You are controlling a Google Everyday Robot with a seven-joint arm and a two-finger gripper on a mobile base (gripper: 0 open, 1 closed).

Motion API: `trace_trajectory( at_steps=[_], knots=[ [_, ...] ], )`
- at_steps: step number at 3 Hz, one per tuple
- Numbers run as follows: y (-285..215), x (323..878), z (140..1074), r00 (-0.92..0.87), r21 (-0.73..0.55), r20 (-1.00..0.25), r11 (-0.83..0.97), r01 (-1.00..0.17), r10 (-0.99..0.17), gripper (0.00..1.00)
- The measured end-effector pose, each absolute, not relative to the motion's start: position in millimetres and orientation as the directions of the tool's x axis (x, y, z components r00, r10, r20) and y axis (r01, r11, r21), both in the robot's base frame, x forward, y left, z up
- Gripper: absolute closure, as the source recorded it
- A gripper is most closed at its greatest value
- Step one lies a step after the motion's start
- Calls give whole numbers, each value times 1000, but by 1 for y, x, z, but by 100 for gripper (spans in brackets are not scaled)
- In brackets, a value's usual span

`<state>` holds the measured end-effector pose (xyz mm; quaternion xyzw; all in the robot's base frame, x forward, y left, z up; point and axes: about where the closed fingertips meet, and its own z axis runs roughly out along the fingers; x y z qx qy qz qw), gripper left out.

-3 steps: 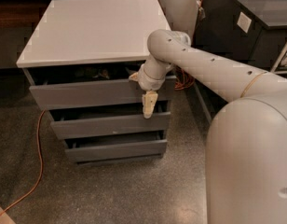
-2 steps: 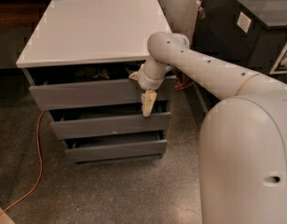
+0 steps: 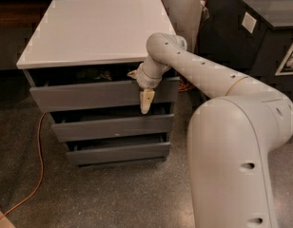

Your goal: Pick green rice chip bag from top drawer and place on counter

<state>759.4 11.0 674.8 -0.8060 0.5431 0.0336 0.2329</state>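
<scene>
The top drawer (image 3: 89, 95) of the grey cabinet stands slightly open, with a dark gap under the white counter (image 3: 94, 30). Dim shapes (image 3: 98, 73) lie in that gap. I cannot make out the green rice chip bag among them. My gripper (image 3: 145, 109) hangs pointing down in front of the right part of the top drawer's front, below the gap. Its tan fingers (image 3: 146, 99) are open and hold nothing.
Two shallower grey drawers (image 3: 113, 127) sit below, also slightly ajar. A black cabinet (image 3: 251, 37) with a round hole stands at the right. An orange cable (image 3: 39, 165) runs over the speckled floor at the left. My own arm (image 3: 232, 141) fills the lower right.
The gripper has shifted slightly to the left along the top drawer's front. The drawer has not moved.
</scene>
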Motion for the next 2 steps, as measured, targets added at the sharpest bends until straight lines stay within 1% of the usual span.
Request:
trace_trajectory(
  at_steps=[1, 2],
  knots=[
    [21, 775, 667, 419, -344, -316, -309, -887, -851, 0],
    [34, 790, 658, 422, -338, -329, -311, -888, -845, 2]
  ],
)
